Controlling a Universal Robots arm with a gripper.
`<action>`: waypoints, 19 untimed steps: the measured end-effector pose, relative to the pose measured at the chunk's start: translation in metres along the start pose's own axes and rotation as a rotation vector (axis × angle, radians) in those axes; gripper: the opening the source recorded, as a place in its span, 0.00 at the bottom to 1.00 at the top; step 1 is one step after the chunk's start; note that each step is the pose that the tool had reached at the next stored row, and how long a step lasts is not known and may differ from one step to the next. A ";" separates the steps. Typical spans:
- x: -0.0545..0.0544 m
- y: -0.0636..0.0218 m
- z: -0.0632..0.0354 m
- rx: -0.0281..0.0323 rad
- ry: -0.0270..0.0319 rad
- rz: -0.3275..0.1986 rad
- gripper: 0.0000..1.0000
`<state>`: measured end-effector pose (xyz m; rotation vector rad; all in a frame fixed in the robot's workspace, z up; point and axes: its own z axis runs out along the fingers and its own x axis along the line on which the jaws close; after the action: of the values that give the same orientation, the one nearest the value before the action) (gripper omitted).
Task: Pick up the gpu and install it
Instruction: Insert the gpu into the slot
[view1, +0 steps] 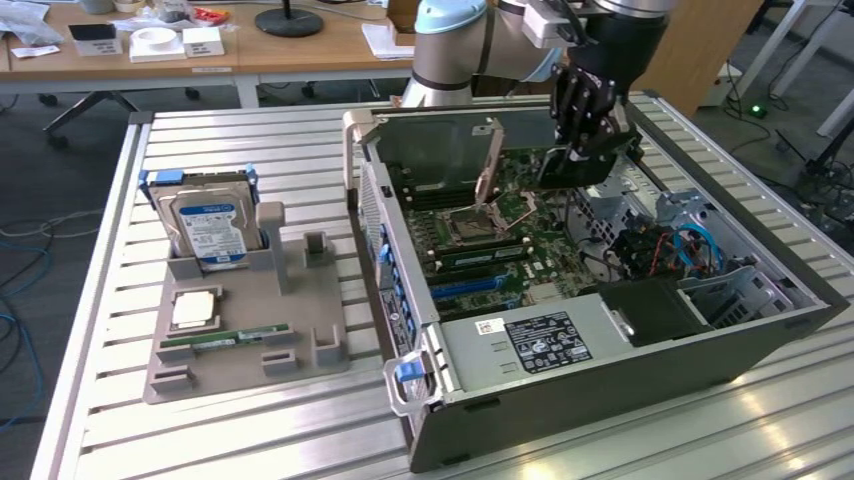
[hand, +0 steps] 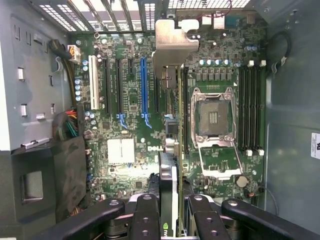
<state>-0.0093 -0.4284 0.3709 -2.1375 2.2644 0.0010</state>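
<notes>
1. Wrist view: the thin green-and-black gpu card, with its silver metal end bracket, hangs edge-on just above the green motherboard, seemingly over a black slot.
2. It looks light, stiff and fragile; best held by the board's bare edges, away from components.
3. The black two-finger gripper stands partly closed, clamped on the card's upper edge above that motherboard.
</notes>
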 end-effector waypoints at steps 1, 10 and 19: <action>0.000 0.0000 0.0001 0.0000 0.0001 0.000 0.27; 0.000 0.0001 0.0017 0.0002 -0.0005 0.000 0.27; 0.000 0.0007 0.0092 0.0000 0.0001 0.000 0.27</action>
<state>-0.0099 -0.4284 0.3617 -2.1376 2.2644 0.0008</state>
